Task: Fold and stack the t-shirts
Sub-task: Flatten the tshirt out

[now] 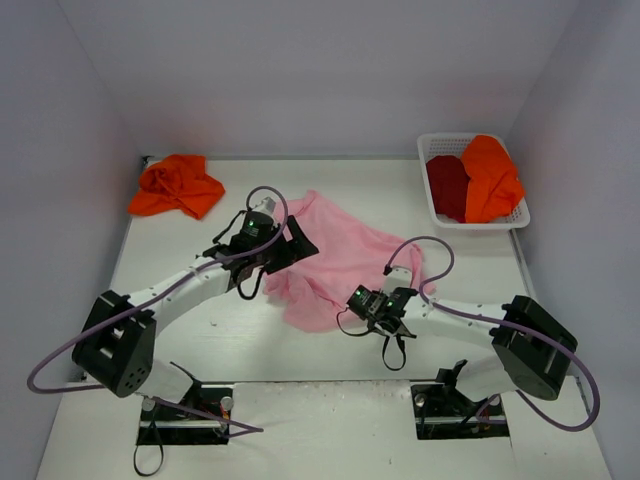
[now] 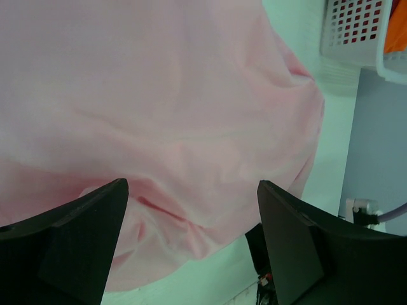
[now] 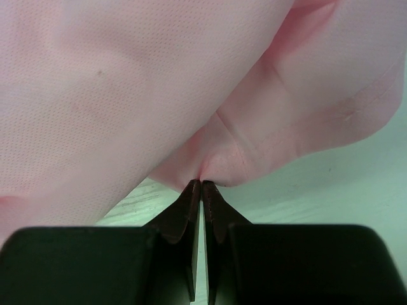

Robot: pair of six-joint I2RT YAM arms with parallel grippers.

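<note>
Four shirts showed: the pink shirt lay rumpled mid-frame on the bench, an orange shirt upper left, a second orange shirt and a red shirt in the basket upper right. The left hand hung wide over pink cloth; the right hand pinched its edge.

A white latticed basket sits at the far right corner of the white table, close beside the right wall. Pale walls enclose the table on three sides.
</note>
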